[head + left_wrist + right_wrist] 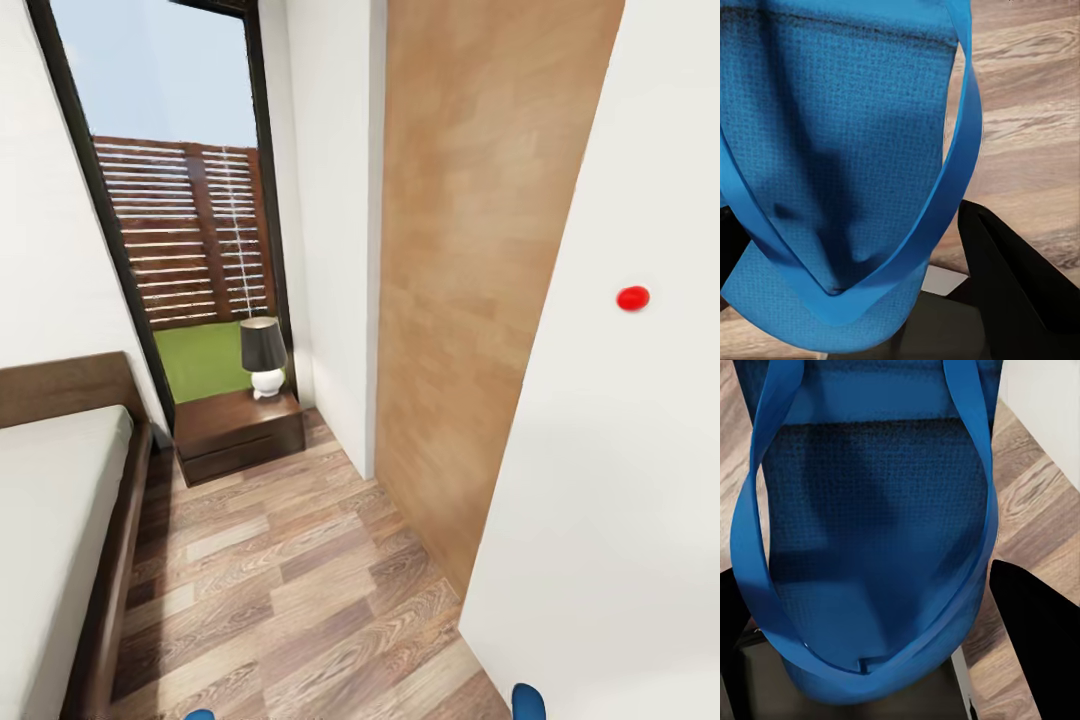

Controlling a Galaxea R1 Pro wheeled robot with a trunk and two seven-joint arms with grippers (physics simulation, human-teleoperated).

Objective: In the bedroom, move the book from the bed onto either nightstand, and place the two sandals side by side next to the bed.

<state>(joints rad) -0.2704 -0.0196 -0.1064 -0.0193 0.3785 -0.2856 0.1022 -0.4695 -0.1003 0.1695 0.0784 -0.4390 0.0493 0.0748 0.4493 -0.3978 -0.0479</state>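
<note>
A bare strip of plank floor (pixel 290 590) runs toward twelve o'clock between the bed (pixel 60 520) at nine and the white wall (pixel 610 480) at three. The nightstand (pixel 238 432), carrying a lamp (pixel 263 357), closes the strip's far end.

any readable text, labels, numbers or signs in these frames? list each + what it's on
None readable.
Sandal in the left gripper: plain blue, no print.
Sandal in the right gripper: plain blue, no print.
Nightstand, lamp, bed: no labels.
Red dot on the white panel: a plain mark, no lettering.
</note>
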